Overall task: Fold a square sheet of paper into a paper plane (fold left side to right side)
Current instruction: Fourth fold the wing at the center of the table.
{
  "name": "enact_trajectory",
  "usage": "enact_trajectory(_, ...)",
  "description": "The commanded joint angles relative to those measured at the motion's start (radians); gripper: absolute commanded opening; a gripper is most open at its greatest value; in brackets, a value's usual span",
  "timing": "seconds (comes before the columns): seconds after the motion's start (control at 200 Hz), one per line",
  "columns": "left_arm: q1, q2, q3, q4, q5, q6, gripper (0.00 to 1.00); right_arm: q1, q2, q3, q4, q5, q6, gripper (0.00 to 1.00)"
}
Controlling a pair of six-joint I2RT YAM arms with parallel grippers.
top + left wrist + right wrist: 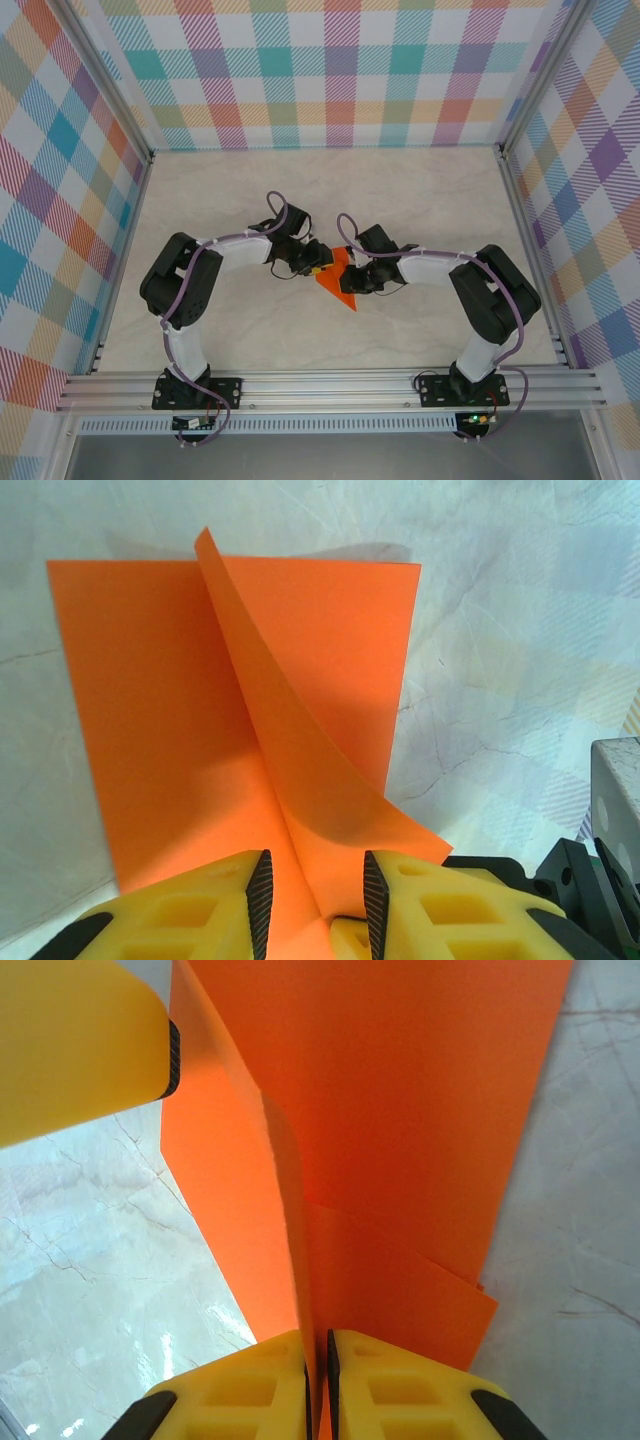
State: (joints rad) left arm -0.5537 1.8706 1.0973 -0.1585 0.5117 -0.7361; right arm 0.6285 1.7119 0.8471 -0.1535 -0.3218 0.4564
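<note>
The orange sheet of paper [338, 282] lies mid-table, partly folded, with one flap standing up from the marble surface. In the left wrist view the paper [160, 710] lies flat while the curved flap rises and runs down between the pads of my left gripper [317, 900], which is open with a clear gap on both sides. My right gripper [317, 1385] is shut on the upright crease of the paper [400, 1110]. From above, the left gripper [316, 266] and the right gripper [351, 272] meet over the sheet from either side.
A yellow finger [70, 1050] of the left gripper shows at the top left of the right wrist view. The right arm's black body [590, 880] sits at the lower right of the left wrist view. Plaid walls [330, 70] and an aluminium frame [330, 385] enclose the marble table [420, 190].
</note>
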Motion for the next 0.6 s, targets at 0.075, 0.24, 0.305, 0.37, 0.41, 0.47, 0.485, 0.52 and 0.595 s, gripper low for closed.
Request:
enact_trajectory(0.075,0.005,0.044,0.031,0.005,0.018,0.012,0.32,0.002,-0.009,-0.008,0.017,-0.025,0.009,0.14)
enact_trajectory(0.24,0.005,0.087,0.045,0.016,0.018,0.006,0.33,0.002,-0.011,-0.006,0.014,-0.025,0.006,0.15)
enact_trajectory(0.305,0.005,0.094,0.041,0.023,0.019,0.003,0.33,0.002,-0.015,-0.002,0.01,-0.022,0.005,0.17)
enact_trajectory(0.37,0.005,0.096,0.039,0.026,0.019,0.0,0.33,0.003,-0.018,0.007,-0.006,-0.01,-0.002,0.21)
enact_trajectory(0.41,0.004,0.094,0.036,0.028,0.02,0.001,0.33,0.003,-0.021,0.018,-0.02,0.001,-0.01,0.24)
enact_trajectory(0.47,0.004,0.091,0.031,0.029,0.018,0.001,0.33,0.002,-0.022,0.036,-0.043,0.02,-0.022,0.29)
enact_trajectory(0.485,0.005,0.091,0.029,0.03,0.018,0.0,0.33,0.003,-0.022,0.041,-0.048,0.024,-0.026,0.3)
enact_trajectory(0.52,0.005,0.089,0.027,0.031,0.018,0.001,0.33,0.003,-0.019,0.054,-0.062,0.031,-0.034,0.32)
enact_trajectory(0.595,0.005,0.087,0.024,0.034,0.017,0.0,0.33,0.004,-0.009,0.077,-0.083,0.041,-0.047,0.33)
